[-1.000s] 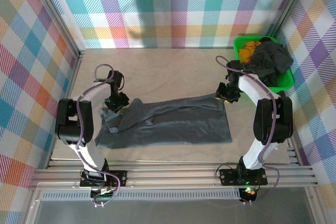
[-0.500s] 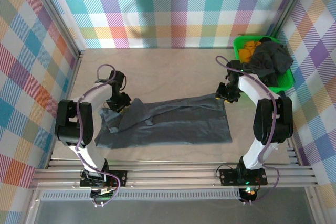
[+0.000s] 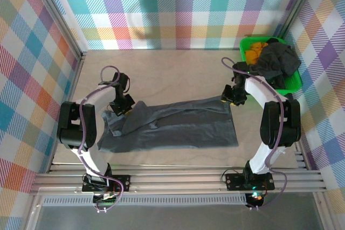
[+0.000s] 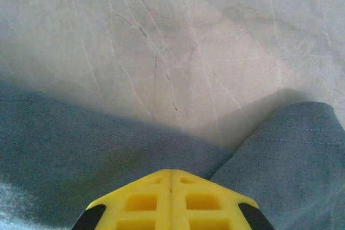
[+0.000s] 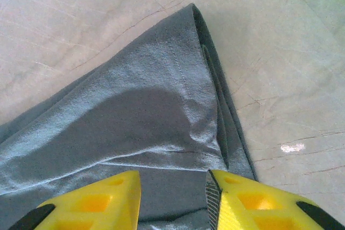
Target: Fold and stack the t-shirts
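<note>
A dark grey t-shirt (image 3: 178,125) lies spread across the middle of the table, its left end rumpled and folded over. My left gripper (image 3: 119,107) sits at that rumpled far-left edge. In the left wrist view its yellow fingertips (image 4: 161,179) meet with no gap, pressed down into the cloth (image 4: 64,149). My right gripper (image 3: 229,96) hovers at the shirt's far right corner. In the right wrist view it (image 5: 172,192) stands open, one finger on each side of the shirt's corner (image 5: 135,122), nothing pinched.
A bright green bin (image 3: 294,82) at the back right holds a heap of more dark t-shirts (image 3: 277,60) and an orange cloth (image 3: 256,47). Checked walls close in the table on three sides. Metal rails (image 3: 178,179) run along the near edge.
My left gripper's jaws have closed at the shirt's left edge. The right arm and the shirt have stayed put.
</note>
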Controlling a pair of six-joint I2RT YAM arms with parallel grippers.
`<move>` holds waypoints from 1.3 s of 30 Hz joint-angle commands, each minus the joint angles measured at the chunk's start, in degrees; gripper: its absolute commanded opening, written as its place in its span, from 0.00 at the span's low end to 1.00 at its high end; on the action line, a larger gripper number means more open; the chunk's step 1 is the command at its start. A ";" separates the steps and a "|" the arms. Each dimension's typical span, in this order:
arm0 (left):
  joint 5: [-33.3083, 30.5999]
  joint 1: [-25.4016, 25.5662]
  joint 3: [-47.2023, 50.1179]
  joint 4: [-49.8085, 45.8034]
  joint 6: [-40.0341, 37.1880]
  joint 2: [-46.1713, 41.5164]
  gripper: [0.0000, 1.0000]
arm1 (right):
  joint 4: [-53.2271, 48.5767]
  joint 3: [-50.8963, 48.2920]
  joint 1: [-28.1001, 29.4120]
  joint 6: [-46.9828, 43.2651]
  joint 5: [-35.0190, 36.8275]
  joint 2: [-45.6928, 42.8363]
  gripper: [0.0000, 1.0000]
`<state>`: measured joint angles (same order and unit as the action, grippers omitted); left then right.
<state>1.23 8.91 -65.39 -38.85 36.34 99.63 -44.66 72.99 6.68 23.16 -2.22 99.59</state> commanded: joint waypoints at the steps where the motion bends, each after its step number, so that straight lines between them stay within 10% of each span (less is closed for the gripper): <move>1: -0.94 0.41 0.52 -1.76 -0.07 -3.61 0.00 | -0.65 0.20 0.09 0.13 -0.98 -0.32 0.37; 7: -4.10 0.50 1.40 -4.42 0.33 -8.40 0.17 | -0.71 -0.13 0.16 0.13 -1.55 -0.25 0.37; 15: 6.93 -3.24 10.45 8.79 -0.13 -9.29 0.41 | -0.80 -0.21 0.35 -0.17 -2.43 -0.16 0.38; 39: 11.85 -4.36 10.61 12.06 -4.46 -8.11 0.41 | -1.11 0.13 0.43 0.02 -2.75 0.33 0.39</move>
<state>10.90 4.34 -54.78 -26.57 33.06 93.25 -44.69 72.95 6.79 23.14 -4.16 99.59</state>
